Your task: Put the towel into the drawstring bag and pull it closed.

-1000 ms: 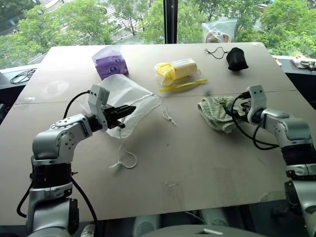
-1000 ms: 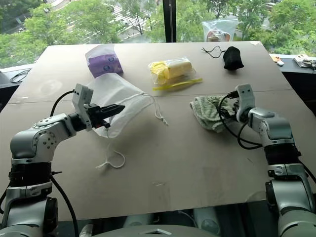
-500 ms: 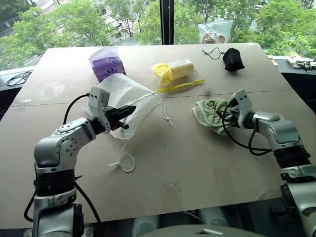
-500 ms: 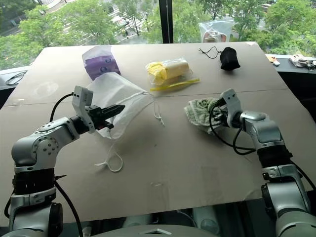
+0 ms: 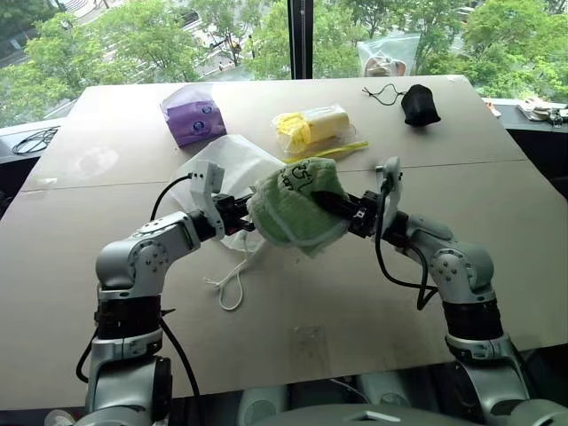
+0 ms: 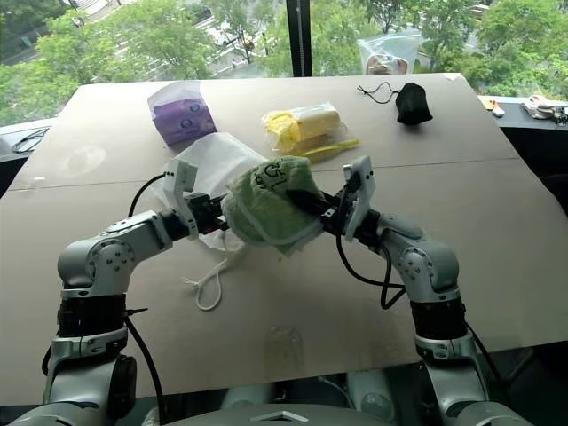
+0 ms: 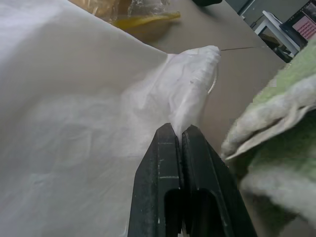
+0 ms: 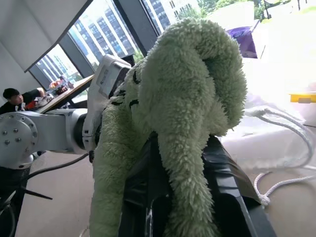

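A smooth brown counter (image 5: 373,293) carries everything. Far left, off its edge, a black cable (image 5: 37,137) coils on a dark ledge. On the counter's far left sits a crinkled clear packet with purple contents (image 5: 193,116).

The left end effector (image 7: 180,140) has its two black fingers pressed together on a pinch of the drawstring bag (image 5: 238,158), a thin, wrinkled, translucent white sack. In the left wrist view the fabric rises in a soft peak out of the shut fingertips. The bag's white cord (image 5: 232,288) trails down in a loop on the counter. Much of the bag lies behind the towel and the left arm, so its mouth cannot be made out.

The towel (image 5: 297,202) is a light-green terry cloth, fluffy and bunched into a rounded lump with dark stitched marks on top. It is held off the counter, in front of the bag and right beside the left end effector. The right end effector (image 5: 342,209) pinches it; in the right wrist view the pile drapes over the black fingers (image 8: 224,177) and hides their tips.

Behind lies a clear plastic bag with yellow contents (image 5: 318,127). Farther right sits a small black pouch (image 5: 419,105) with a thin black cord. A clear bag (image 5: 388,55) stands at the counter's far edge; what it holds is hard to tell.
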### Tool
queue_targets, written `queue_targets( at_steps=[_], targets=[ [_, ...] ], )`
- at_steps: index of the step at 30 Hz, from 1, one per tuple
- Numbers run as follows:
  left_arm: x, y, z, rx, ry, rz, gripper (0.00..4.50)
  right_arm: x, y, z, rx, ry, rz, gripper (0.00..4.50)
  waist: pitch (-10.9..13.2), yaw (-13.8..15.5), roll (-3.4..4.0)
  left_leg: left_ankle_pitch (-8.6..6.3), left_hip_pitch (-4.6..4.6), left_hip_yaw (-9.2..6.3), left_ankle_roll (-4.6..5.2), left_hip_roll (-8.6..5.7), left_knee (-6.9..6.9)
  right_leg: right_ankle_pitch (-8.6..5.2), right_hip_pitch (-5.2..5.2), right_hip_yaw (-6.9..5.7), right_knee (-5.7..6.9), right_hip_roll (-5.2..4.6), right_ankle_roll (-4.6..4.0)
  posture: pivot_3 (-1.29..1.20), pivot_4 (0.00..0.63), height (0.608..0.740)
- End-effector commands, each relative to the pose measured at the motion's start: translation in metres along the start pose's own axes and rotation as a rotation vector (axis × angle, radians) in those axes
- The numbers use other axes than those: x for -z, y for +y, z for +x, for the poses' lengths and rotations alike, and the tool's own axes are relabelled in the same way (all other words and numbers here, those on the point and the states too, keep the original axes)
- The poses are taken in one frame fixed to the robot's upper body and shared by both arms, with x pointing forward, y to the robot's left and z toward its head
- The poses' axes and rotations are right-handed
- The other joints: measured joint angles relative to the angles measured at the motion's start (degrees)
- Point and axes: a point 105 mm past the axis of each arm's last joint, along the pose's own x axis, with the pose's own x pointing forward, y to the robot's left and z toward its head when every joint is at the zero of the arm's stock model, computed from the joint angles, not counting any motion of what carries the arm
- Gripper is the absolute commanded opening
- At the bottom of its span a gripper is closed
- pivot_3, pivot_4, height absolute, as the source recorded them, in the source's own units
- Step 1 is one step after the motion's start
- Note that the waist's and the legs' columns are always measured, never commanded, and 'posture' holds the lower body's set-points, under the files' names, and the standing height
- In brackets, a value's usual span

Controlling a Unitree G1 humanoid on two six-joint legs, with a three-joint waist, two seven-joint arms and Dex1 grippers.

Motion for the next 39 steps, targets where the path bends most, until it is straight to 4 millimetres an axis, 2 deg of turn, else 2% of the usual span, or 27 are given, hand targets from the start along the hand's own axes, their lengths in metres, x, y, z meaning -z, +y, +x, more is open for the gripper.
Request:
queue_targets(
  at_steps=[1,4,8,11,14,15,18,23,28,31,33,36,38,39],
  targets=[
    [-0.025,-0.034,0.002,0.135,-0.07,0.059,0.0,0.023,-0.002,0.026,0.032,0.084,-0.148,0.01,0.0,0.05,0.0,0.0,-0.02,0.01,0.0,-0.01,0.0,0.0,0.0,0.01,-0.01,-0.02,0.0,0.0,0.15,0.74],
    [-0.032,-0.041,0.0,0.161,-0.093,0.06,0.0,0.038,-0.002,0.037,0.022,0.144,-0.222,0.01,0.01,0.04,0.01,0.0,-0.04,0.02,-0.01,-0.08,0.0,0.0,0.0,0.02,-0.03,-0.1,0.0,0.0,0.15,0.74],
    [-0.044,-0.043,-0.005,0.156,-0.132,0.06,0.0,0.049,-0.007,0.04,-0.02,0.247,-0.401,0.01,0.01,0.06,0.0,0.01,-0.04,0.0,-0.01,-0.1,0.0,0.01,0.0,0.01,-0.03,-0.13,0.01,0.0,0.15,0.74],
    [-0.043,-0.05,-0.007,0.176,-0.126,0.067,0.0,0.055,-0.014,0.041,-0.027,0.319,-0.504,0.01,0.01,-0.12,0.0,0.01,-0.03,0.01,-0.01,-0.1,0.0,0.01,0.0,0.03,-0.03,-0.13,0.0,0.0,0.15,0.74],
    [-0.03,-0.052,-0.012,0.176,-0.085,0.073,0.0,0.048,-0.03,0.05,0.06,0.352,-0.578,0.01,0.01,-0.3,0.0,0.01,0.02,0.02,-0.01,-0.1,0.0,0.01,0.01,0.06,0.0,-0.12,0.0,0.0,0.15,0.74],
    [-0.025,-0.052,-0.013,0.172,-0.068,0.07,0.0,0.042,-0.031,0.054,0.082,0.324,-0.532,0.01,0.01,-0.34,0.0,0.01,0.03,0.02,-0.02,-0.1,-0.01,0.0,0.0,0.07,0.01,-0.11,0.0,0.0,0.15,0.74],
    [-0.012,-0.047,-0.021,0.139,-0.031,0.064,0.0,0.021,-0.025,0.064,0.095,0.156,-0.203,0.01,0.01,-0.23,0.01,0.01,0.01,-0.06,-0.03,-0.03,-0.02,0.0,0.01,0.11,0.02,-0.09,-0.02,0.0,0.15,0.74],
    [0.001,-0.035,-0.038,0.069,0.008,0.046,0.0,-0.001,-0.017,0.058,0.037,0.009,0.135,0.01,0.03,0.02,0.03,0.01,-0.06,-0.11,-0.03,-0.02,-0.02,0.02,0.01,0.09,-0.02,-0.25,-0.04,0.0,0.15,0.74],
    [0.0,-0.025,-0.047,0.031,0.013,0.037,0.0,-0.011,-0.009,0.051,-0.014,-0.035,0.295,0.01,0.05,0.05,0.06,0.01,-0.07,-0.15,-0.03,-0.08,-0.03,0.01,0.01,-0.01,-0.03,-0.42,-0.05,0.0,0.15,0.74],
    [-0.002,-0.028,-0.046,0.045,0.01,0.034,0.0,-0.015,-0.011,0.054,0.004,-0.048,0.36,0.01,0.05,-0.04,0.06,0.01,-0.06,-0.14,-0.03,-0.09,-0.04,0.01,0.01,-0.04,-0.03,-0.22,-0.04,0.0,0.15,0.74],
    [-0.003,-0.039,-0.038,0.088,0.004,0.023,0.0,-0.009,-0.017,0.064,0.072,-0.042,0.396,0.01,0.05,-0.06,0.06,0.01,-0.06,-0.13,-0.03,-0.09,-0.04,0.01,0.01,-0.03,-0.03,-0.2,-0.04,0.0,0.15,0.74],
    [0.0,-0.052,-0.024,0.133,0.002,0.011,0.0,0.009,-0.017,0.076,0.117,0.014,0.41,0.01,0.05,0.05,0.05,0.01,-0.05,-0.12,-0.03,-0.14,-0.04,0.01,0.03,-0.03,-0.04,-0.23,-0.03,0.0,0.15,0.74],
    [0.001,-0.056,-0.018,0.145,-0.001,0.011,0.0,0.016,-0.016,0.08,0.119,0.029,0.412,1.01,0.05,-0.1,0.06,0.01,-0.07,-0.12,-0.03,-0.17,-0.04,0.01,0.03,0.0,-0.06,-0.23,-0.03,0.0,0.15,0.74],
    [0.0,-0.056,-0.016,0.142,-0.007,0.011,0.0,0.016,-0.014,0.08,0.113,0.038,0.387,1.38,0.05,-0.15,0.06,0.01,-0.07,-0.09,-0.02,-0.17,-0.06,0.01,0.01,0.03,-0.06,-0.22,-0.03,0.0,0.15,0.74]
  ],
)
